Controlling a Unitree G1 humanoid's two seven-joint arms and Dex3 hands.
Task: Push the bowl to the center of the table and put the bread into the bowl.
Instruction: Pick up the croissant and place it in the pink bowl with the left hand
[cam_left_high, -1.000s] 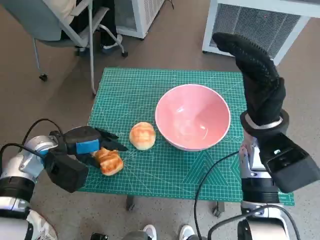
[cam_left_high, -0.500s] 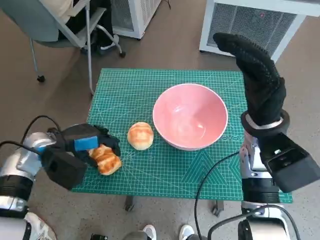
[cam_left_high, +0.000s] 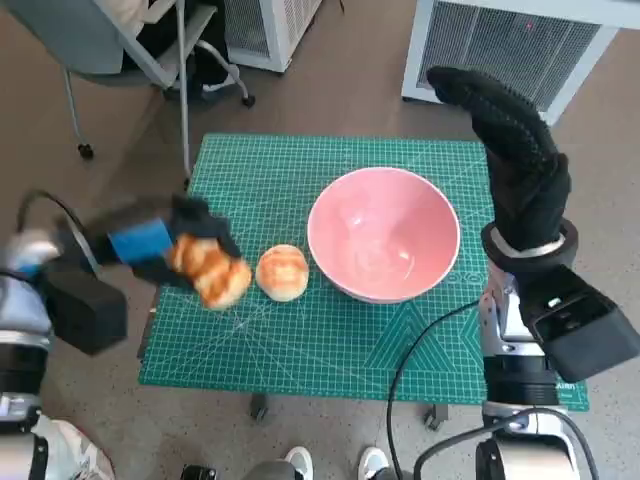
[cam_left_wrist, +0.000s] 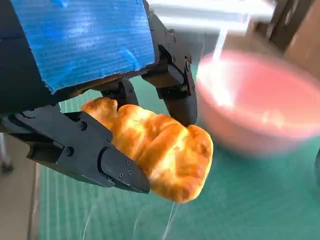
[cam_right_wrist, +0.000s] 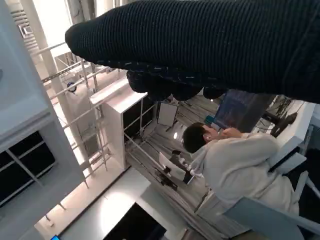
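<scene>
Green cutting mat (cam_left_high: 330, 330) covering table. Left hand (cam_left_high: 150, 245) gripping croissant (cam_left_wrist: 160, 152) mid-body, lifting it clear beside round bun (cam_left_high: 283, 272). Pastry probably light, soft, crushable. Pink bowl (cam_left_high: 384, 240) sitting near centre. Right hand (cam_left_high: 515, 150) hovering empty, fingers extended.

Body check from my station. The black left hand with blue tape over its back (cam_left_high: 150, 245) shows motion blur in the head view; the tape is a ribbed bright-blue rectangle. In the left wrist view its black fingers (cam_left_wrist: 90, 155) are hard angular plastic links with small round screws or pins at the pivots. A black boxy module sits on the pale left forearm, with a thin black cable looping over it. The right hand in a black knitted glove (cam_left_high: 515, 150) has a nubby weave, seen close in the right wrist view (cam_right_wrist: 200, 45). Below it a pale ring marks the wrist, then a black angular housing on a silver-white forearm, black cables trailing beneath.
</scene>
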